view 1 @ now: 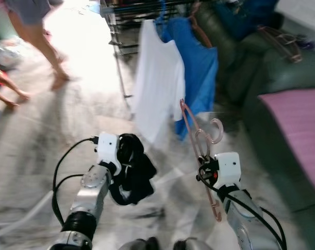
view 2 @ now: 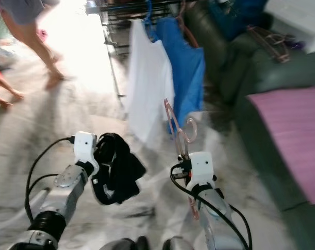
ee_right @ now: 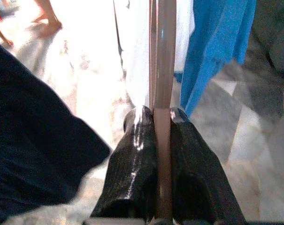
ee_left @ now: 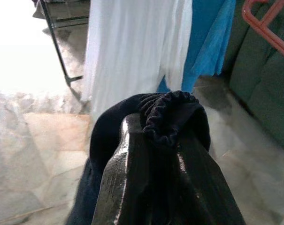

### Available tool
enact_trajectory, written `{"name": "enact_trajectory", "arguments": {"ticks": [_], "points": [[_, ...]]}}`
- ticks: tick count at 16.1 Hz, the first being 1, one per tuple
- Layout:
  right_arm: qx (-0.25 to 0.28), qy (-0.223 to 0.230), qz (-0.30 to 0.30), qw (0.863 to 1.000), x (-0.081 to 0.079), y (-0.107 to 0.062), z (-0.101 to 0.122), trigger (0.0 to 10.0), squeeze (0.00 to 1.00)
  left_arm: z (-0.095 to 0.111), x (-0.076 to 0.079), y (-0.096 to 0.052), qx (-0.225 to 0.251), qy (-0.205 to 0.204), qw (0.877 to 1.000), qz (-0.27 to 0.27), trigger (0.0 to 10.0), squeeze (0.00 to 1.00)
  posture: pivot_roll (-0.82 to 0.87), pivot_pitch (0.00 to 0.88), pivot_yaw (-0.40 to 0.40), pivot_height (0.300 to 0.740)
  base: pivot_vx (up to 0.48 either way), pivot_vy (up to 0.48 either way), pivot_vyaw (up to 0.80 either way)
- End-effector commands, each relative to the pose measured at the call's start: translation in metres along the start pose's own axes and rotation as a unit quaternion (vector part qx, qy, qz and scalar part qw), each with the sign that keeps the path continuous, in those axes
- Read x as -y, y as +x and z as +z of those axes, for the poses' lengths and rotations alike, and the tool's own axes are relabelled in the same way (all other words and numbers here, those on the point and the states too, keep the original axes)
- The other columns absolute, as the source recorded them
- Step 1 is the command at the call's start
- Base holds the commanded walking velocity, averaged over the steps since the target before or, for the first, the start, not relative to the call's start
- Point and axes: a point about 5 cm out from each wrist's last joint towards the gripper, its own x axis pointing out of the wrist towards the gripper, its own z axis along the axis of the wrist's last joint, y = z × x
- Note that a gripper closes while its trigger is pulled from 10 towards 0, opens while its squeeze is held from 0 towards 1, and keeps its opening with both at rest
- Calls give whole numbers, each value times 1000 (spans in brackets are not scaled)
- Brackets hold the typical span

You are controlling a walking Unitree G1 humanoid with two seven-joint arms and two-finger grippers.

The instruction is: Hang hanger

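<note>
Now the right pincer (ee_right: 163, 123) is clamping the pink hanger (view 1: 200, 143), thin, stiff and light, near its neck, before the rack (view 1: 127, 13). The left pincer (ee_left: 151, 136) is gripping a soft black cloth (view 1: 134, 169).

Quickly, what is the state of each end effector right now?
Left end effector: closed on the black garment.
Right end effector: closed on the pink hanger.
</note>
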Motion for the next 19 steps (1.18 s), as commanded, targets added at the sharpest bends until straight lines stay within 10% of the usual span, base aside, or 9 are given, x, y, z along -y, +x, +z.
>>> {"name": "enact_trajectory", "arguments": {"ticks": [1, 12, 19], "points": [[0, 6, 3, 1000, -2, -2, -1, 10000, 0, 3, 0, -1, 8, 8, 1000, 0, 10000, 0, -44, 205, 58, 740, 0, 285, 0], [-11, 9, 13, 1000, -7, -3, -6, 10000, 0, 12, 2, 2, 29, 45, 998, -15, 10000, 0, -43, 217, 70, 740, 0, 0, 0], [-65, -2, 103, 993, -7, -21, -20, 10000, 0, 49, -2, 30, 53, 107, 992, 42, 10000, 0, -52, 242, 76, 740, 0, 0, 0]]}}
